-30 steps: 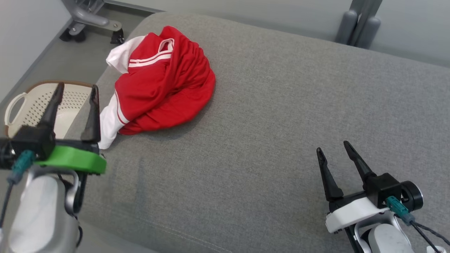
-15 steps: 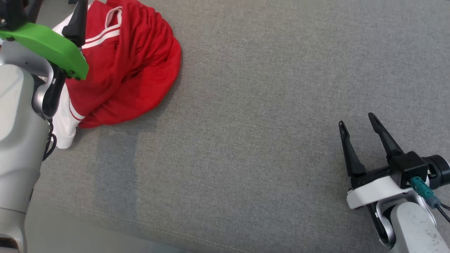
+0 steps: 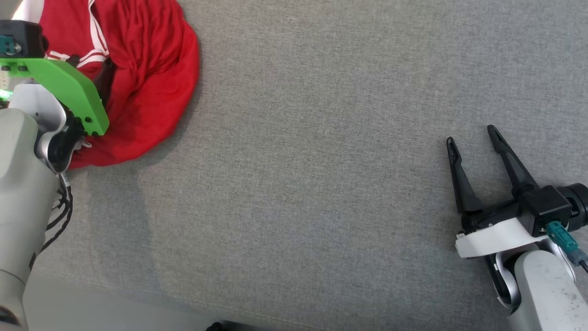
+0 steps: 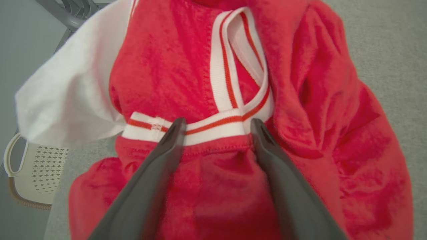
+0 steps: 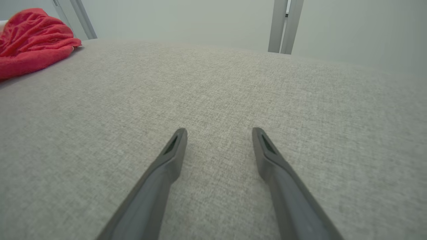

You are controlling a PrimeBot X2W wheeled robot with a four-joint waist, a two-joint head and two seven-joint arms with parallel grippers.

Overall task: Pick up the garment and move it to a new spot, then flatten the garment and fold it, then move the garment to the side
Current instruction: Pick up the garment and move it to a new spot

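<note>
Grey fabric cushion [image 3: 321, 193] carries everything; pale wall and metal uprights [image 5: 285, 26] sit behind it in the right wrist view.

Pose: the left arm [image 3: 23, 184] runs up the head view's left edge, wrist bent over the garment [image 3: 151, 73], green bracket [image 3: 69, 87] on top. On the left gripper [image 4: 217, 128] the jaws are apart, pointing down at the pile, tips either side of the white-and-red striped band (contact with the cloth is hard to judge, nothing pinched). The right gripper [image 3: 471, 134] is low at the cushion's right, well apart from the garment, jaws apart over bare fabric, holding nothing.

Count: one garment, one basket [image 4: 30, 173], two arms, two fingers per gripper.

The garment is a crumpled red heap with a white sleeve [image 4: 66, 93], at the cushion's far left end.

Cut off: its top runs out of the head view and its left part sits behind the arm and bracket. The basket (pale, perforated, with a handle) is clipped by the left wrist view's edge, beside the cushion and lower.
</note>
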